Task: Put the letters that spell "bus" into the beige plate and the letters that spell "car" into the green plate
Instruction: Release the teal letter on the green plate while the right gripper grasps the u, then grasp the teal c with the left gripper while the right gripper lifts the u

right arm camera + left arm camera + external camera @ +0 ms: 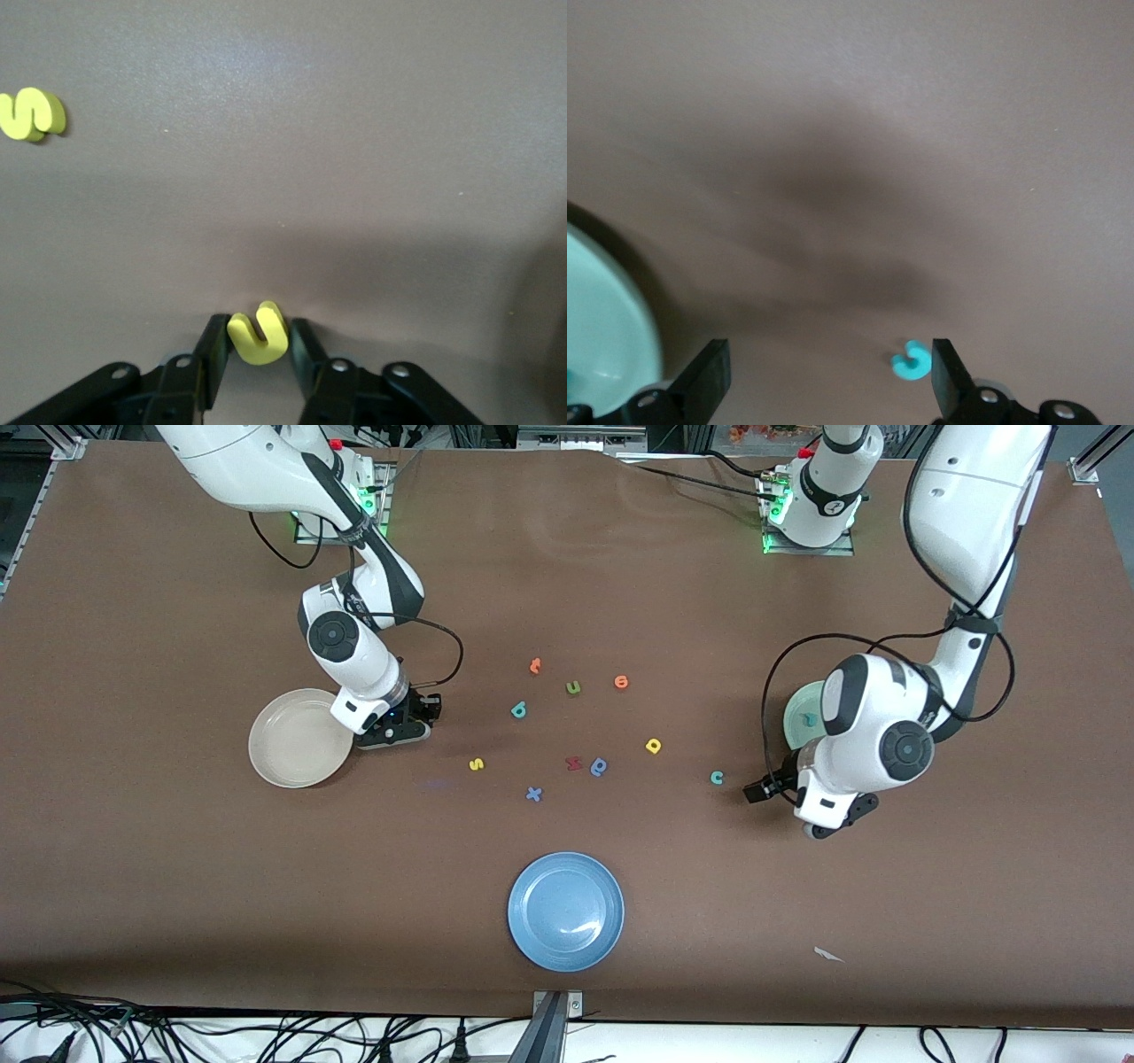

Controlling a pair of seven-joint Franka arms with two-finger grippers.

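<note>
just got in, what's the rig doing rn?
Sorting foam letters onto plates. The right gripper, beside the round beige plate, has its fingers shut on a yellow foam u. The left gripper hangs open beside the pale green plate, a teal foam c on the table below. The yellow foam s lies on the table.

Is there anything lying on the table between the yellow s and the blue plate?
Yes. In the front view the brown table between the yellow s and the blue plate has a foam x on it.

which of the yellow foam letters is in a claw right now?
The yellow foam u, pinched by the right claw beside the beige plate. The yellow s and yellow a lie loose on the table.
</note>
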